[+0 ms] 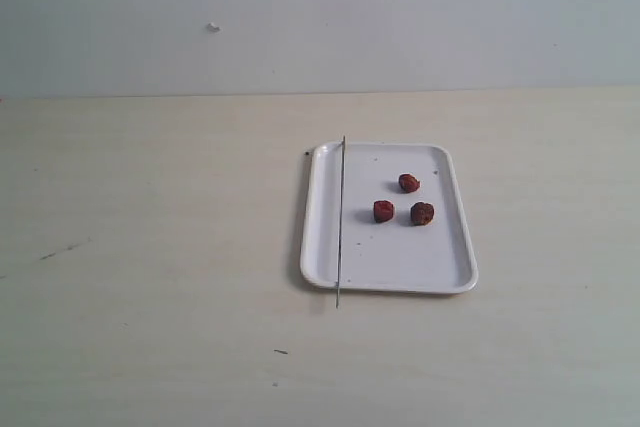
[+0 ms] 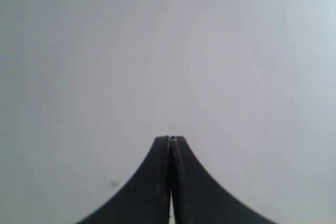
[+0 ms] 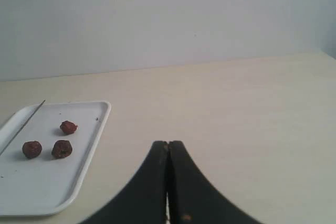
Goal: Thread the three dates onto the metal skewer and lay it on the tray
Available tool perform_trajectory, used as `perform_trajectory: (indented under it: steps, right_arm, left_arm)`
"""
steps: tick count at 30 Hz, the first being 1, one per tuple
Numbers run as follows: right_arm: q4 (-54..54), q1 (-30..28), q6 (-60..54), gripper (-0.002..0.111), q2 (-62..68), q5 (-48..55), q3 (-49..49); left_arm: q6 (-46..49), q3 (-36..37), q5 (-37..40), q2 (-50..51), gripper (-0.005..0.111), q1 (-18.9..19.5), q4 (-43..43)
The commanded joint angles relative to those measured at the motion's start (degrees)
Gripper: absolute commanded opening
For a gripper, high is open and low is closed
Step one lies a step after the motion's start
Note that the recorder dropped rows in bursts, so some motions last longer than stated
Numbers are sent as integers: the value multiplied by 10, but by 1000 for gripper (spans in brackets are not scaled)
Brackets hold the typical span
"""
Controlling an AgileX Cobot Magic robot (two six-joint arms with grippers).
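Note:
The white tray [image 1: 445,277] lies right of the table's middle, and the right wrist view shows the tray [image 3: 100,116] too. Three dates rest loose on it: one [image 1: 409,183], a second [image 1: 384,211] and a third [image 1: 422,213]; in the right wrist view the dates [image 3: 68,127] [image 3: 32,149] [image 3: 62,148] show too. The metal skewer [image 1: 341,222] lies along the tray's left side, its ends past the rim; the right wrist view catches part of the skewer [image 3: 29,119]. Neither arm shows in the exterior view. My left gripper [image 2: 170,140] is shut and empty, facing a blank grey surface. My right gripper [image 3: 168,144] is shut and empty, over bare table beside the tray.
The pale wooden table [image 1: 150,247] spreads around the tray, with a grey wall [image 1: 320,17] behind it. A few small dark marks [image 1: 281,352] dot the tabletop.

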Motion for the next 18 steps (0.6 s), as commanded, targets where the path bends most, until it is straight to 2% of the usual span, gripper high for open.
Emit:
perform_trajectory:
  steps: [1,3,4,6,7,10,12,16,18]
  right_arm:
    - [-3,-2,-1,0,-2,-1,3]
    - [-3,-2,-1,0,-2,-1,3]
    - [-3,-2,-1,0,-2,-1,3]
    - [-3,-2,-1,0,-2,-1,3]
    - [-3,-2,-1,0,-2,-1,3]
    - [-3,-2,-1,0,-2,-1,3]
    - [-3,-2,-1,0,-2,-1,3]
    - [-3,-2,-1,0,-2,-1,3]
    - [-3,-2,-1,0,-2,-1,3]
  left_arm:
    - [-48,-11,-159,-3,0,1,-55]
    - [-13,-40,-171,11,0,1,-141]
    - [41,-66,-153,32,0,1,-192]
    - [196,-133,-95,92,0,1,-325]
    - [294,-169,-70,141,0,1,-407]
    - [493,-265,-12,322,0,1,-569]
    - [535,-329,79,433,0,1,-588]
    - [536,-477,350,658,0,1,-580]
    - [533,-536,452,766,0,-5,-583]
